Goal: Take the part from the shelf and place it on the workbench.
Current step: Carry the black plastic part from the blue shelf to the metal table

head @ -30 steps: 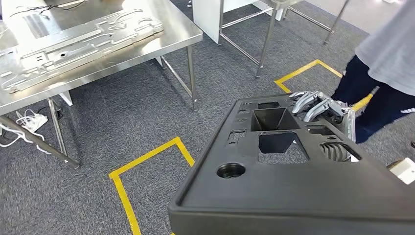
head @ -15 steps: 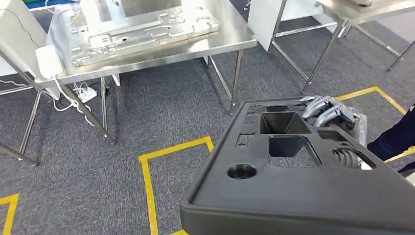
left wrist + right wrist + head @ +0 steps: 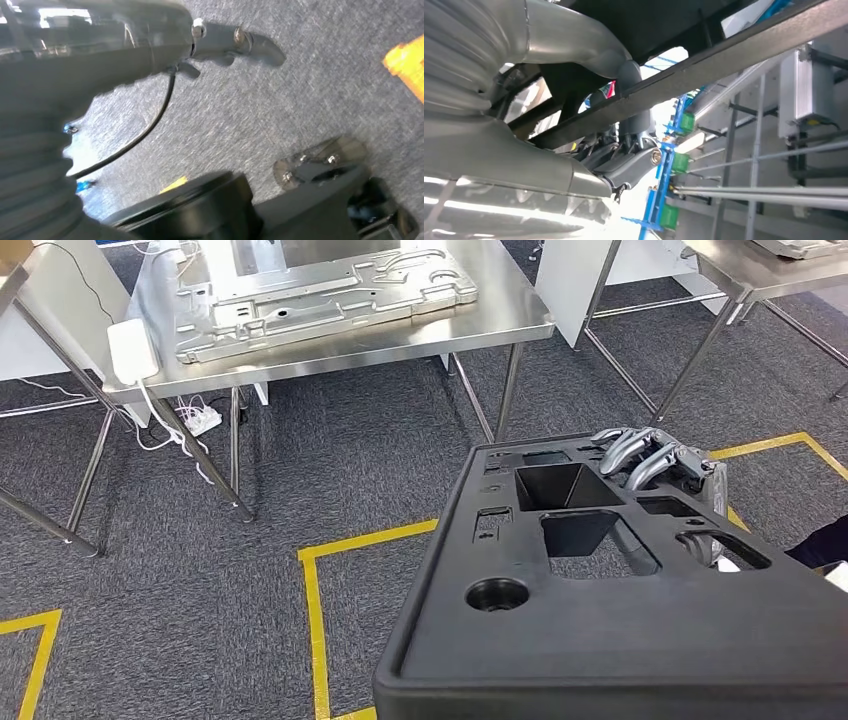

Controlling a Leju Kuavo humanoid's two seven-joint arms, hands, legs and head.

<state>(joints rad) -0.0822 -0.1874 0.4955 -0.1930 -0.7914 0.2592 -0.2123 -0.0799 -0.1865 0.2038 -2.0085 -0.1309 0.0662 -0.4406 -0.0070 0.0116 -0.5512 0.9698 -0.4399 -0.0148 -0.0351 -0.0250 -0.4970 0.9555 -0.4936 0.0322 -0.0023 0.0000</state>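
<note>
A large black plastic part (image 3: pixel 600 630) with several square and round openings fills the lower right of the head view. My right hand (image 3: pixel 660 465) curls its fingers over the part's far edge and grips it. In the right wrist view the fingers (image 3: pixel 634 120) wrap around a dark rib of the part (image 3: pixel 734 60). My left hand (image 3: pixel 100 55) appears in the left wrist view, its thumb (image 3: pixel 240 42) stretched over the grey carpet; it holds nothing. The steel workbench (image 3: pixel 490 330) stands ahead at the upper middle, with a silver metal panel (image 3: pixel 330 295) lying on it.
A white box (image 3: pixel 133 348) with cables hangs at the workbench's left corner. Yellow tape lines (image 3: pixel 312 610) mark the carpet. A second steel table (image 3: pixel 740 275) and a white panel (image 3: pixel 570 270) stand at the back right. A person's dark trouser leg (image 3: pixel 825 540) is at the right edge.
The whole view has shifted: the workbench now sits more to the middle and the person has slid almost out at the right. My right hand keeps its grip on the black part.
</note>
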